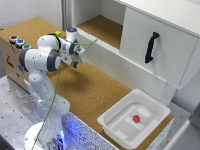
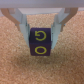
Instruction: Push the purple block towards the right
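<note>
In the wrist view the purple block (image 2: 40, 42), a cube with yellow markings on its faces, is held above the cork surface between my fingertips. My gripper (image 2: 42, 26) is closed on the block, with one finger (image 2: 22, 22) on each side. In the exterior view my gripper (image 1: 78, 58) hangs low over the cork at the back left, and the block is hidden behind it.
A white tray (image 1: 114, 125) holding a small red object (image 1: 136, 118) stands at the front right of the exterior view. A white cabinet with a black handle (image 1: 151, 47) runs along the back right. A wooden box with coloured buttons (image 1: 17, 41) stands at the left.
</note>
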You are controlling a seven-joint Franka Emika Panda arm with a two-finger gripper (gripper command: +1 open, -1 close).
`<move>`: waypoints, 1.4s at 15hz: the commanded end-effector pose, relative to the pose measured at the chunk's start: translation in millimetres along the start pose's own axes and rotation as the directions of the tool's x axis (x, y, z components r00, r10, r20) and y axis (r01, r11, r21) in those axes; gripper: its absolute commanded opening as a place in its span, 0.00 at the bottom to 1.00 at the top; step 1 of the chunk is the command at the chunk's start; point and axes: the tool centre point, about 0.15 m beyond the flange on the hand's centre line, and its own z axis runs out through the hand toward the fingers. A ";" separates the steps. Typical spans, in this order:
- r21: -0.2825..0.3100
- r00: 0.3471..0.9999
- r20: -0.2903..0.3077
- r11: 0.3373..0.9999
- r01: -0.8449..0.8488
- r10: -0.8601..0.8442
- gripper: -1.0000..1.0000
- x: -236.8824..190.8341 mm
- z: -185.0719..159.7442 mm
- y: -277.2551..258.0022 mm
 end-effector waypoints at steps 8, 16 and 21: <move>0.017 0.997 0.032 0.997 -0.074 0.074 1.00 12.4 10.7 0.2; 0.159 0.999 0.050 0.987 -0.009 0.001 1.00 12.6 -40.9 -7.2; 0.291 0.975 0.091 0.942 0.167 -0.201 1.00 4.5 -49.2 -34.3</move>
